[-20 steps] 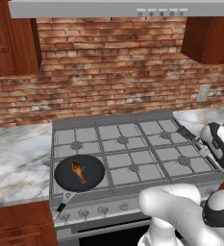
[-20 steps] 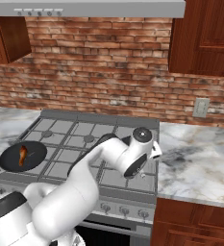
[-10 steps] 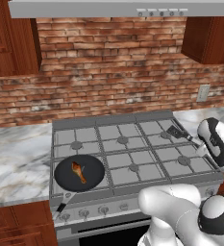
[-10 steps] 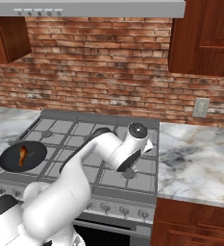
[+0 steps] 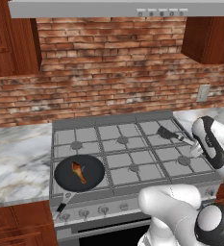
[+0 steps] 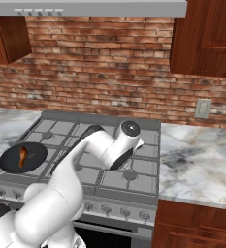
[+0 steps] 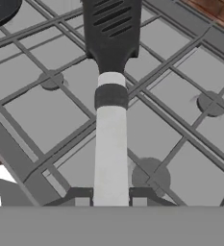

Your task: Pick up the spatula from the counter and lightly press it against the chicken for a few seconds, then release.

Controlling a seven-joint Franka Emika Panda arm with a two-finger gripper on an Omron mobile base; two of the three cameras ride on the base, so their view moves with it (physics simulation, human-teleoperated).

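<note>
So the jaws grip the white handle of the black slotted spatula, its blade jutting ahead of them above the grey gas stove. Pickup looks done; pressing and release are left, since the browned chicken piece lies well apart from them in a round black pan.

No writing, label, brand, number or sign can be read anywhere. The knobs along the front edge of the stove are too small to tell whether they carry marks. The spatula, the hood and the wall outlet show plain surfaces.
</note>
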